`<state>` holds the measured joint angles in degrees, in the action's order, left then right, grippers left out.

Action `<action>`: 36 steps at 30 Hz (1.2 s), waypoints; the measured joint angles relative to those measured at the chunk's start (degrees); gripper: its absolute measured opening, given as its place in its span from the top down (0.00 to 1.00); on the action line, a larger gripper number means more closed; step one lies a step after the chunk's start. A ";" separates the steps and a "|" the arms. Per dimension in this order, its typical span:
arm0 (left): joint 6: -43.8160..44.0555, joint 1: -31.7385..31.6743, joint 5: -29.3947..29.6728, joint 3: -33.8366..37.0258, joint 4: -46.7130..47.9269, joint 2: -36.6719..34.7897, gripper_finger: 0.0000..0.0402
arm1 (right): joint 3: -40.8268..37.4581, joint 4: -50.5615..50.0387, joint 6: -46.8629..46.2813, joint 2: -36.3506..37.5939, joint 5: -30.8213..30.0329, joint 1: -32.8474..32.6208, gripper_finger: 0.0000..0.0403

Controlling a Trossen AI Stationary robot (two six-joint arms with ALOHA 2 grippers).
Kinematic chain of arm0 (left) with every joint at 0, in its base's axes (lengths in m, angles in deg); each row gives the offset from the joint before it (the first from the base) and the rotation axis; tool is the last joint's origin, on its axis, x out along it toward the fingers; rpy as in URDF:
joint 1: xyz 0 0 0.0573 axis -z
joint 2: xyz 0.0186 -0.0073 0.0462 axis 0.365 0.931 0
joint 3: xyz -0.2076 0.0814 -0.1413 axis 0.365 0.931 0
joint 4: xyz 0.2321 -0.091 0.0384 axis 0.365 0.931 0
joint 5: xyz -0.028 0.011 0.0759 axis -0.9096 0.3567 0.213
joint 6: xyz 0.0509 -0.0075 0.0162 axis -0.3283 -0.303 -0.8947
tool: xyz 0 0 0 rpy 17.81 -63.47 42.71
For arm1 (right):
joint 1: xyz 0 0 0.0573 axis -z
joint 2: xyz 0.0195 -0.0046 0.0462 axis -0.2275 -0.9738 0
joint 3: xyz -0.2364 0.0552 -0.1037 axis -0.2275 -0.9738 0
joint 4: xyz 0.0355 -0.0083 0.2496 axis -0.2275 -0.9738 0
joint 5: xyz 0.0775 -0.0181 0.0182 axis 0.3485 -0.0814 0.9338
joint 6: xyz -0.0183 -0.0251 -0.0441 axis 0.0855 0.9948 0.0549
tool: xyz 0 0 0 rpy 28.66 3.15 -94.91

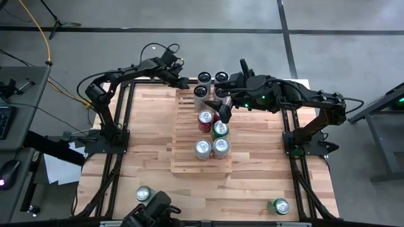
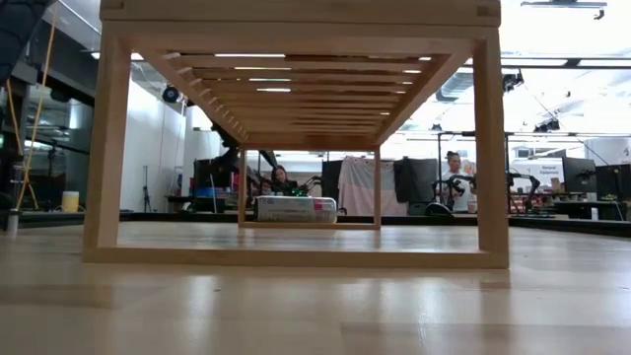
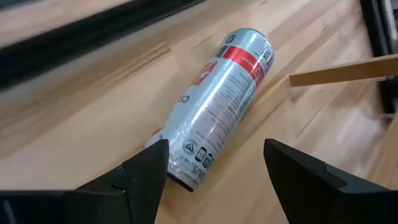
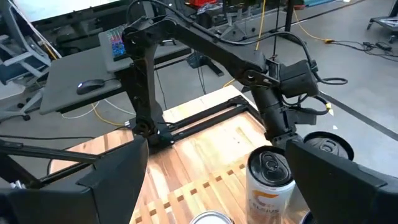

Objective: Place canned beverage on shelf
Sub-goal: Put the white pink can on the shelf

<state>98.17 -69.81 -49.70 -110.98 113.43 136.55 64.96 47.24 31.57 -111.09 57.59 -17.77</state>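
We hover our left claw, fingers apart, over the fallen can; next: lower, clamp, lift to the shelf.

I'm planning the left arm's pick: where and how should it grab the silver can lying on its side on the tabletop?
Grip the silver can across the middle of its round body, coming down from above, with the left gripper turned so its fingers straddle the can's long axis. It lies flat on the wood table, so its ends offer no grip, and the curved sides are free.
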 joint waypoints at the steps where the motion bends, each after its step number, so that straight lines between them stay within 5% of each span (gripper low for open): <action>1: -0.89 0.23 0.54 -0.02 -0.07 0.00 0.37 | 0.00 -0.04 -0.27 0.00 0.00 0.00 0.10; 19: -1.37 1.29 -4.39 0.24 1.09 -0.23 0.37 | 0.00 -0.09 -1.54 0.00 -0.07 0.00 0.10; 29: 3.98 -0.54 3.66 0.17 -4.86 0.64 0.37 | 0.00 -0.10 -2.47 0.00 -0.13 0.00 0.10; 36: 8.25 -1.26 -2.44 0.20 -5.14 5.35 0.37 | 0.00 -0.11 -3.16 0.00 -0.09 0.00 0.10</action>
<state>106.42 -71.08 -52.14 -110.79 108.29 141.90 64.96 47.13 28.41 -111.09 57.50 -17.77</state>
